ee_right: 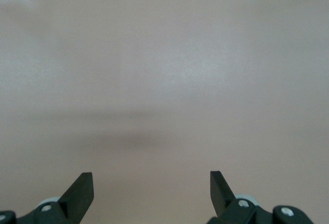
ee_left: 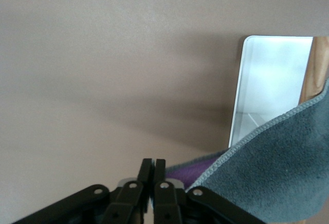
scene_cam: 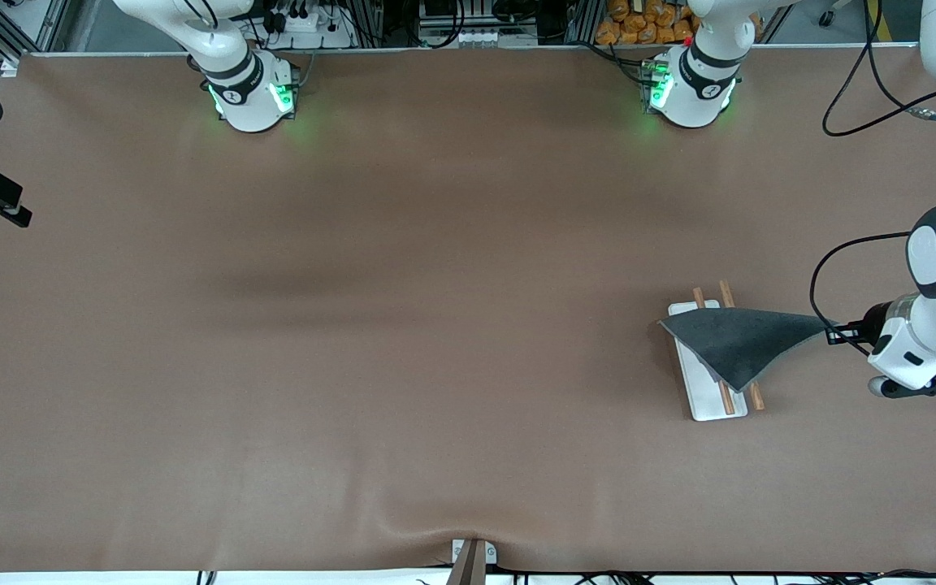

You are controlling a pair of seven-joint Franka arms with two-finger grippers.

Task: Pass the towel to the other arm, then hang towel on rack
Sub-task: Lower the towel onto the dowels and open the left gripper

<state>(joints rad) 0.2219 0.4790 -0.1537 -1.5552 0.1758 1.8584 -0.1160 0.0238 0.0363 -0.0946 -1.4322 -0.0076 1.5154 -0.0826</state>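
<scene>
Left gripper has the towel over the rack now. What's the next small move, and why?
Probably open the left gripper and let go. It is shut on a corner of the towel, which already drapes across the rack and its rods. The right gripper waits open over bare table.

You see a brown table cover (scene_cam: 403, 341), orange packets (scene_cam: 647, 20) past its edge, and black cables (scene_cam: 866, 106).

I see the dark grey towel (scene_cam: 740, 341) spread taut over the rack (scene_cam: 708, 402), one corner pinched in the left gripper (scene_cam: 832, 334). Rack's white tray and two wooden rods sit toward the left arm's end.
</scene>
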